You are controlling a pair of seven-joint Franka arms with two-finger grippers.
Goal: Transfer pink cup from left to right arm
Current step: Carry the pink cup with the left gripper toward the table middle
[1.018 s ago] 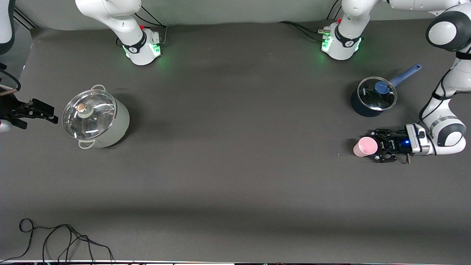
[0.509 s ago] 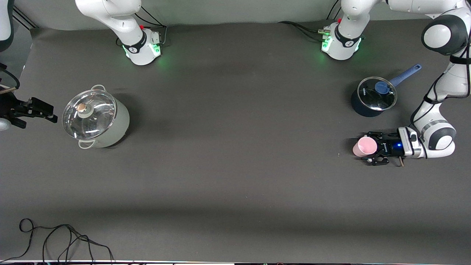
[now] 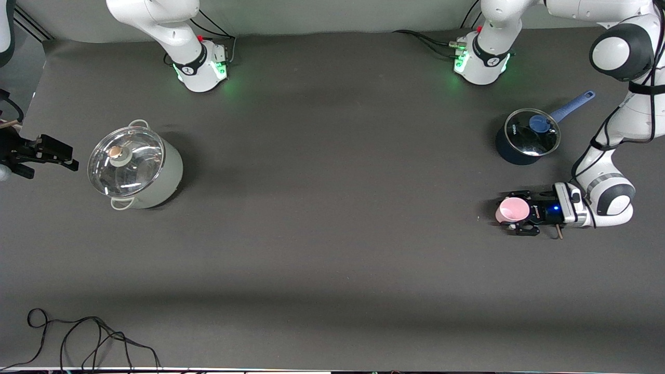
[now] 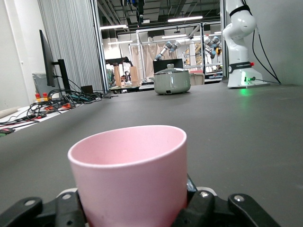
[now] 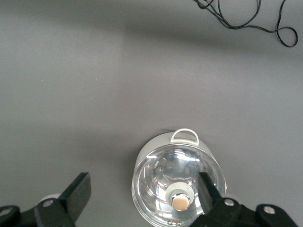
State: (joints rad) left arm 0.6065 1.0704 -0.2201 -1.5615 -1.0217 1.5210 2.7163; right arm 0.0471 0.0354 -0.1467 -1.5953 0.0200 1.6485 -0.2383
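The pink cup (image 3: pixel 513 209) stands upright with its mouth up at the left arm's end of the table, nearer to the front camera than the blue saucepan. My left gripper (image 3: pixel 511 213) lies low and level and is shut on the pink cup, one finger on each side of its wall. The cup (image 4: pixel 130 175) fills the left wrist view, and the black fingers (image 4: pixel 201 208) press its lower sides. Over the table's edge at the right arm's end, my right gripper (image 3: pixel 62 154) hangs open beside the grey pot, holding nothing. Its fingers (image 5: pixel 78 191) are spread wide in the right wrist view.
A grey pot with a glass lid (image 3: pixel 134 169) stands at the right arm's end, also seen under the right gripper (image 5: pixel 177 184). A dark blue saucepan with lid and blue handle (image 3: pixel 526 137) stands beside the left arm. A black cable (image 3: pixel 78 337) lies at the near corner.
The left gripper slid forward around the pink cup and closed on it, setting the cup more upright. The right gripper stayed in place.
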